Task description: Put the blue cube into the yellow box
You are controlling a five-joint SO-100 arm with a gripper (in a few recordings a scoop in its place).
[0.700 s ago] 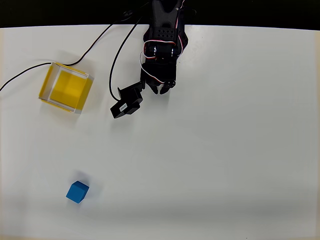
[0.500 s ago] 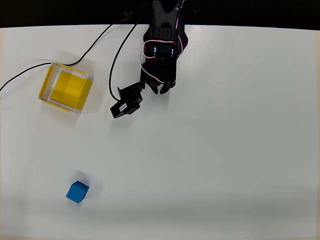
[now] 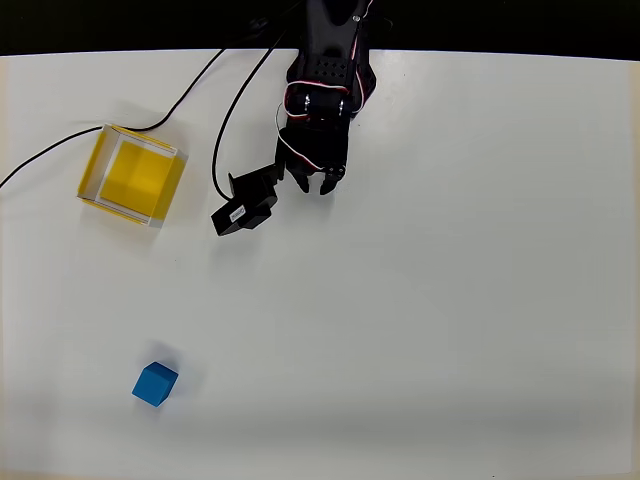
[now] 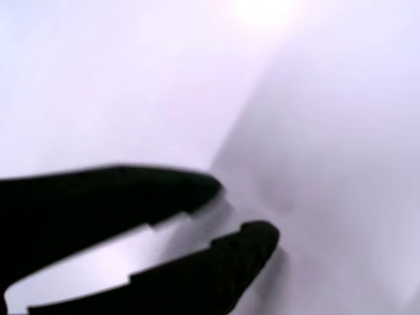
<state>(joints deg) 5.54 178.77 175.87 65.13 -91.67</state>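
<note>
The blue cube [image 3: 154,384] lies alone on the white table near the front left in the overhead view. Far from it, at the back left, stands the yellow box [image 3: 133,175], holding nothing. The black arm reaches in from the top middle, and its gripper [image 3: 315,187] hangs over bare table, to the right of the box and well away from the cube. In the wrist view the two black fingers [image 4: 164,190] stand a narrow gap apart, the gripper [image 4: 246,210] open with only white table between them.
The arm's black camera block [image 3: 243,208] juts out left of the gripper. Black cables [image 3: 170,105] run from the arm's base across the back of the table past the box. The table's dark back edge [image 3: 500,25] runs along the top.
The gripper and its camera block have swung slightly to the left. The cube and box have not moved.
</note>
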